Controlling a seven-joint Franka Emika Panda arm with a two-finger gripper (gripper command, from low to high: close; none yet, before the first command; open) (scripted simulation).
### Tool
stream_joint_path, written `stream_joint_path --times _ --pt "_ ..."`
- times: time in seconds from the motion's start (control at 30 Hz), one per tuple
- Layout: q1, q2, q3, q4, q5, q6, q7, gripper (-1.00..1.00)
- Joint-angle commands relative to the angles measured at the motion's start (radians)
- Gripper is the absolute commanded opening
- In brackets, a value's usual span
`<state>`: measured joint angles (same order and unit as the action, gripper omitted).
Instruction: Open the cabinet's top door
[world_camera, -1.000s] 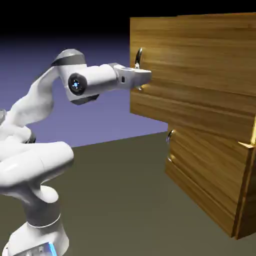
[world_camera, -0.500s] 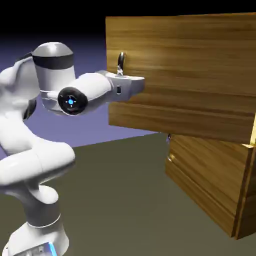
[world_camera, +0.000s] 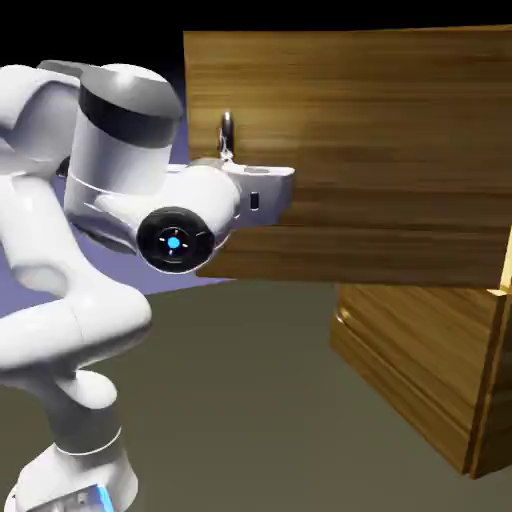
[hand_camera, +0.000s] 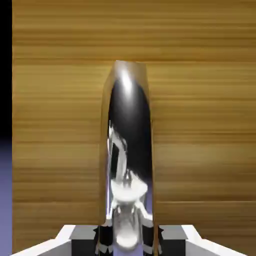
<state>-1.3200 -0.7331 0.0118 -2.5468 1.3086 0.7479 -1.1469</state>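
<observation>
The white robot arm's two-finger hand (world_camera: 282, 188) is clenched on the curved silver metal handle (world_camera: 226, 134) of the top door (world_camera: 370, 150), the large upper panel of golden-brown, horizontal-grain wood on the tall wooden cabinet (world_camera: 420, 370). In the hand view the grip is plain: the polished handle (hand_camera: 128, 150) fills the middle of the picture and runs down between the two grey fingertips (hand_camera: 105, 239) at the bottom edge, with the door's wood grain (hand_camera: 200, 100) behind it. In the exterior view the top door stands swung well out from the cabinet body, its handle edge far toward that view's left, while the lower part of the cabinet sits further right with its front facing left toward the robot, above the dark olive surface (world_camera: 250, 400). The door's bottom edge hangs clear over that lower front, so the panel is open at a wide angle, not just cracked. Judged from this, the task looks largely done: the handle has been taken and the door drawn open a long way. What may be left is a little more swing, if full opening is wanted, and then letting go of the handle and backing the hand away. How near the hinge is to its limit cannot be told, since the hinge side lies beyond the picture's right edge.
</observation>
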Motion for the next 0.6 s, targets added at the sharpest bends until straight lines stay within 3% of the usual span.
stream_joint_path --times 0.0,0.57 --pt "0.004 0.036 -0.008 0.027 -0.025 -0.014 -0.020 -1.00" --pt "0.082 0.629 -0.084 0.602 -0.343 -0.291 -0.288 -1.00"
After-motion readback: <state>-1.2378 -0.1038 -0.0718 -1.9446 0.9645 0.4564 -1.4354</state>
